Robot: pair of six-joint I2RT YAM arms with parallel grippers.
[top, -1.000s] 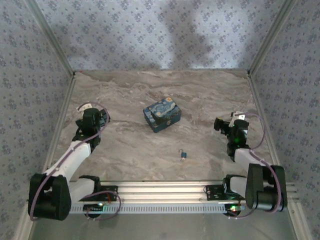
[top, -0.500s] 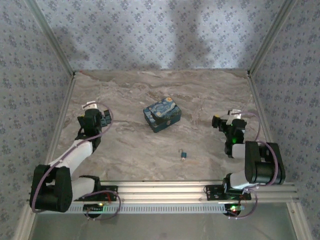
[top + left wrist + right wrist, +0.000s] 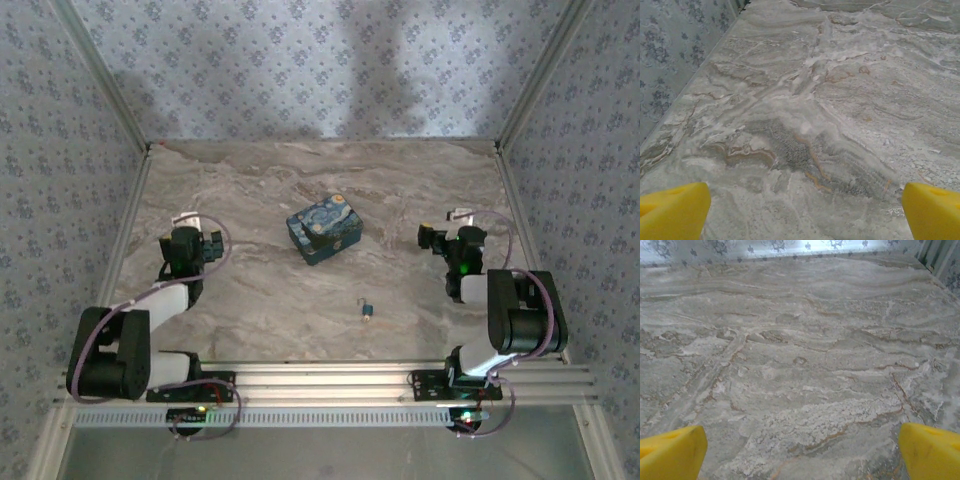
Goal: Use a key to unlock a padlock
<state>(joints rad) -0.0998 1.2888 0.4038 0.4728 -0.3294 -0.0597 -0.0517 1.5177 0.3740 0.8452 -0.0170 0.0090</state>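
Marble-veined grey desk [image 3: 420, 180], blue-flowered wallpaper walls [image 3: 300, 70], both tools spread wide and holding nothing.

A tiny bluish-silver metal padlock with a thin dark shackle [image 3: 367, 310] lies on the near middle of the desk, just beyond the aluminium rail [image 3: 330, 375]. It is apart from the blue-and-yellow swirl-painted box [image 3: 324, 231], which sits farther back and a little left. The left tool [image 3: 208, 244] sits by the left edge and the right tool [image 3: 430, 238] by the right, with the box between them. Both are well apart from the padlock, across bare marble. Each wrist view has yellow fingertips, left [image 3: 672, 210] and right [image 3: 670, 452], in its bottom corners. The thin dark key cannot be told apart from the padlock.
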